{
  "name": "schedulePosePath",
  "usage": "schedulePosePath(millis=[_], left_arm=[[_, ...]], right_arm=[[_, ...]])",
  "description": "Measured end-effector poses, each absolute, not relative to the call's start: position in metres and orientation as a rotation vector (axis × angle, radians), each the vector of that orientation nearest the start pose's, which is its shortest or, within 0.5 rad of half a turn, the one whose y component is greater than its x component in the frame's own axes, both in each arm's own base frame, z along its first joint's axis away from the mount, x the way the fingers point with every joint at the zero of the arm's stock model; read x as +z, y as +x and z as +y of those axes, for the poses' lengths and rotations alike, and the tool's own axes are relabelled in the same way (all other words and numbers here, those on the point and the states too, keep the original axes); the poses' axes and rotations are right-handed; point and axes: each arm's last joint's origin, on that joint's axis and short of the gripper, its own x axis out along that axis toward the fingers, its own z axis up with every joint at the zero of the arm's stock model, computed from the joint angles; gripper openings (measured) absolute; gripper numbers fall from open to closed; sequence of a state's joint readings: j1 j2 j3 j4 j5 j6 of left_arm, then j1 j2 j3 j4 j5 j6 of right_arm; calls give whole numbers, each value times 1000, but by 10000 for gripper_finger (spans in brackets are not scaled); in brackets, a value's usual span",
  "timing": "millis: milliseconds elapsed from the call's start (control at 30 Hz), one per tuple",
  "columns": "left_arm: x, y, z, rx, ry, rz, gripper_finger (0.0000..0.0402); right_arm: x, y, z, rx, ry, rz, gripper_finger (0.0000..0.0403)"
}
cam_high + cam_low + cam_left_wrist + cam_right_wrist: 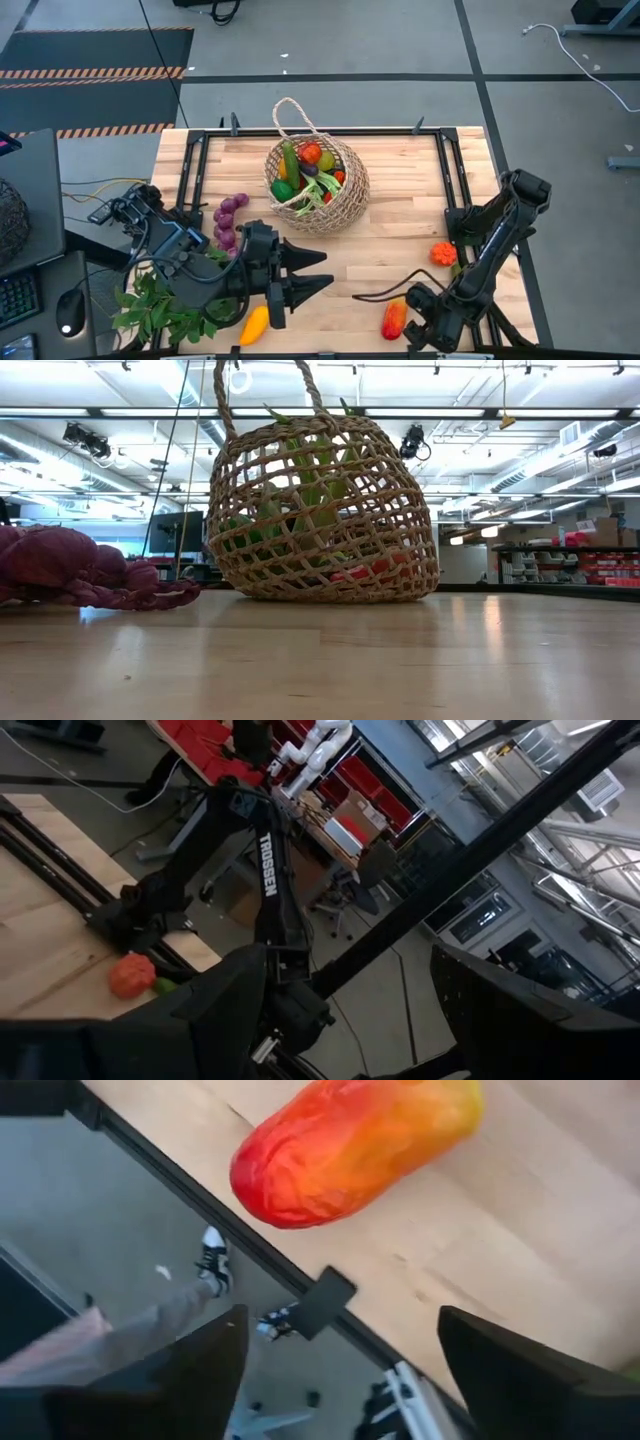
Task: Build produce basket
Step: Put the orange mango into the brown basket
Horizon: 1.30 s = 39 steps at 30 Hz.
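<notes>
Pale wood tabletop, grey workshop floor around it. You have the basket at the far middle of the table, already loaded with mixed produce: greens, an orange piece, something red. Left outside it: purple grapes near your left arm, a yellow squash at the near edge, a red-orange fruit and a small orange piece on the right side. My judgement: partly done, at least four items to go. Your left gripper hangs open above the table, holding nothing. Your right gripper sits just beside the red-orange fruit, fingers spread, nothing gripped. The right arm reads "TROSSEN".
</notes>
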<state>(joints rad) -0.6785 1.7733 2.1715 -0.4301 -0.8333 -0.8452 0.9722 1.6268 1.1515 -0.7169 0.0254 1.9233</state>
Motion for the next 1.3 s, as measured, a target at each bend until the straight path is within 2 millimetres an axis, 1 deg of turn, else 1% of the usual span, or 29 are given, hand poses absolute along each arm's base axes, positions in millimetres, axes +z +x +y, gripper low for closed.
schedulePosePath(millis=[167, 233, 400, 533, 633, 733, 833, 933, 1000, 1167, 1300], left_arm=[[509, 296, -212, 133, -820, -31, 288], [509, 295, -213, 131, -814, -24, 288], [506, 292, -217, 124, -792, 2, 288], [504, 288, -222, 116, -774, 28, 288], [504, 285, -226, 103, -773, 33, 288], [504, 282, -229, 93, -774, 37, 288], [504, 282, -230, 89, -786, 36, 288], [505, 281, -231, 84, -808, 33, 288], [505, 279, -234, 75, -818, 36, 288], [504, 276, -237, 65, -814, 44, 288], [504, 277, -235, 71, -814, 41, 288]], right_arm=[[218, 180, 262, -511, 1136, 1321, 384], [217, 180, 262, -550, 1177, 1314, 396], [216, 185, 259, -593, 1221, 1300, 393], [216, 197, 250, -649, 1274, 1236, 399], [211, 209, 244, -693, 1302, 1196, 397], [199, 221, 244, -718, 1332, 1201, 397], [185, 229, 248, -727, 1345, 1243, 397], [173, 230, 251, -763, 1322, 1323, 397], [168, 230, 253, -774, 1314, 1359, 397], [156, 230, 255, -808, 1287, 1383, 394], [147, 233, 259, -800, 1287, 1387, 383]])
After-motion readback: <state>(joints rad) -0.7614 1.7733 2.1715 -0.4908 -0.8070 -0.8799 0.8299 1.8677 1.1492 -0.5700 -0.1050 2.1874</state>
